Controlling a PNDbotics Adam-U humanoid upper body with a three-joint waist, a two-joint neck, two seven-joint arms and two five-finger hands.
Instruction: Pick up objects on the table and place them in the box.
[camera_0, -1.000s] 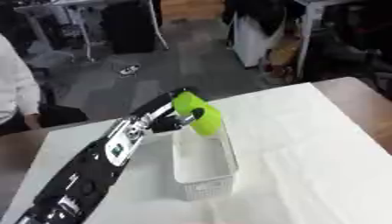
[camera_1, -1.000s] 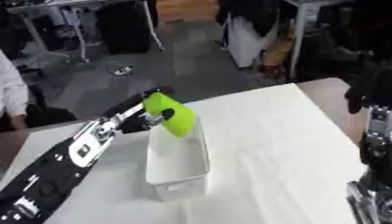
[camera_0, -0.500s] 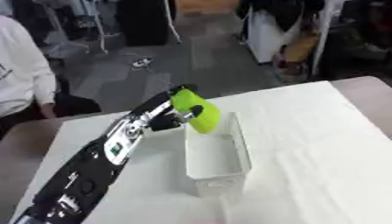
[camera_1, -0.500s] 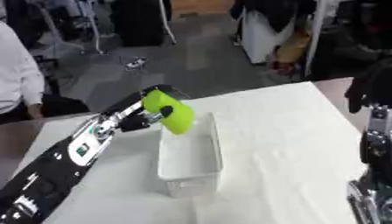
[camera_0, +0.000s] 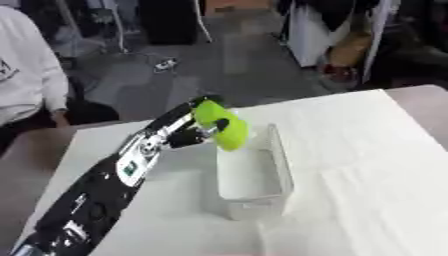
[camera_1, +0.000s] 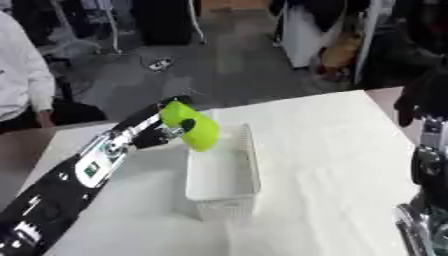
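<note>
My left hand is shut on a bright lime-green object, holding it tilted just above the far left end of the white box. The box is a long white open basket on the white table, and what shows of its inside looks bare. The left arm reaches in from the lower left. My right arm rises along the right edge of the right eye view; its hand is in view at the upper right.
A person in a white top sits beyond the table's far left corner. Past the far edge lie a grey floor, chairs and dark equipment. White cloth with creases spreads to the right of the box.
The whole picture has shifted, so the camera moved. The left hand still holds the green object over the box's far end, but further left relative to the box.
</note>
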